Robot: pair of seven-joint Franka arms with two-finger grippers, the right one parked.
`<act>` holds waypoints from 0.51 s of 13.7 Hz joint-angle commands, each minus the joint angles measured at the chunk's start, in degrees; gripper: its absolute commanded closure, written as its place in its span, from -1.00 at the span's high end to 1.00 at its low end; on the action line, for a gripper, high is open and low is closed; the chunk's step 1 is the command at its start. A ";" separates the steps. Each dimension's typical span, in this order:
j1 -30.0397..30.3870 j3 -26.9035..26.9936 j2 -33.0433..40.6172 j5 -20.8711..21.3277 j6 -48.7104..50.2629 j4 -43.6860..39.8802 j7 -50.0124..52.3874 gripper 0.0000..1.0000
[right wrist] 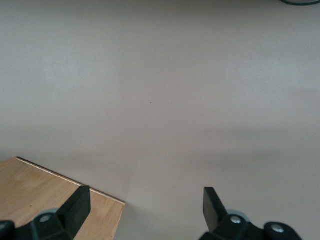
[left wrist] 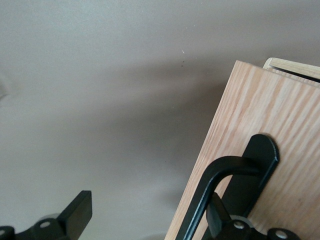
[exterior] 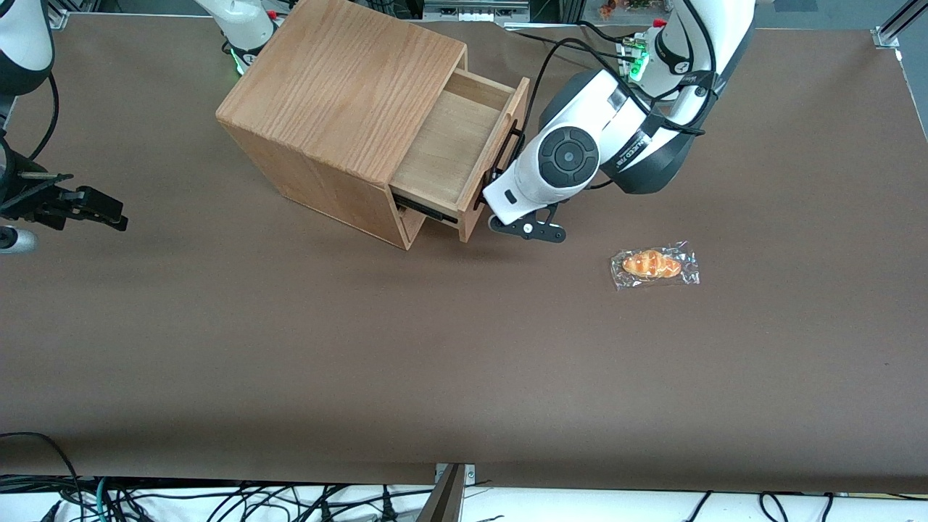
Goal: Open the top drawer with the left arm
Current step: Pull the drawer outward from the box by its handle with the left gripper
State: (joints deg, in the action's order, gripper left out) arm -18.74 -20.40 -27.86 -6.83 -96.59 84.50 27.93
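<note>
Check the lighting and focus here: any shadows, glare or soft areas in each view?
Front view: even, sharp light; soft shadow beside the top drawer; glare on the wrapped pastry. Left wrist view: the gripper, open with one finger inside the black handle, looks soft; a broad shadow lies on the table. Right wrist view: flat, hazy, low contrast.

Gripper [exterior: 500,210] at top drawer [exterior: 464,148] handle, drawer out.

Grained oak top drawer [exterior: 464,138], matt black handle [left wrist: 215,190]
</note>
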 commanded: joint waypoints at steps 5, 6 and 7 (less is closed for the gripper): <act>0.73 1.68 3.16 4.45 2.72 0.84 0.81 1.00; 0.73 1.68 3.25 4.45 2.90 0.75 0.81 1.00; 0.73 2.11 3.51 4.45 3.07 0.75 0.81 1.00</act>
State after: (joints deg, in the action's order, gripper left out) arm -18.70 -20.20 -27.72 -6.80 -96.28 84.51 27.92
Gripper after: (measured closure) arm 0.000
